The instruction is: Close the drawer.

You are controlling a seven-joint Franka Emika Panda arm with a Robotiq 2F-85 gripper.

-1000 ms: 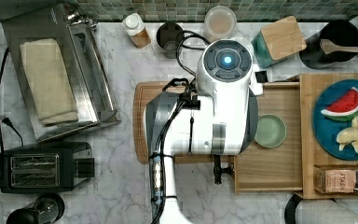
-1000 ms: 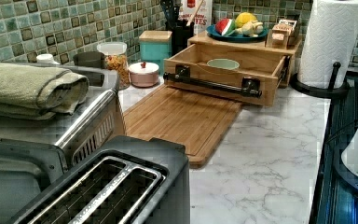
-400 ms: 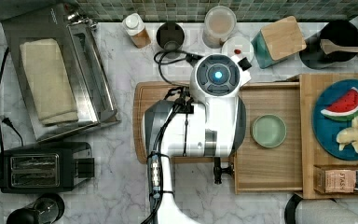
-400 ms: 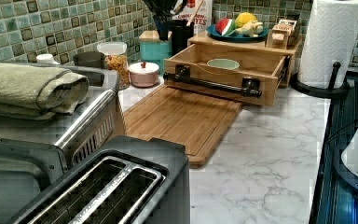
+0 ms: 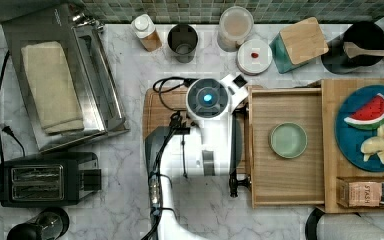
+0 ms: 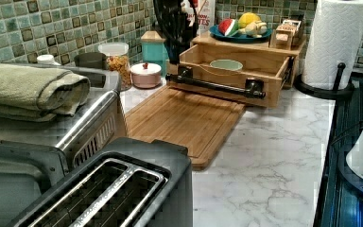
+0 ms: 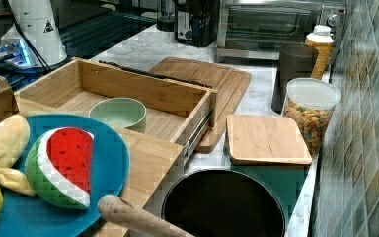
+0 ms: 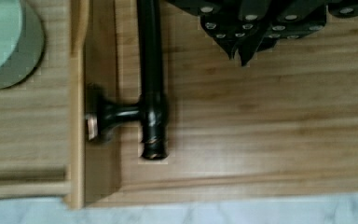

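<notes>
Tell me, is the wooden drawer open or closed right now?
Open. The drawer is pulled out over the cutting board, its inside and a green bowl exposed, its slide rail showing in the right view.

White Franka arm (image 5: 207,145) with rounded glossy segments, dark grey joint bands, round cap with a glowing blue light on top, black cables looping along its side, black end effector (image 8: 256,23) body studded with small silver screws
</notes>
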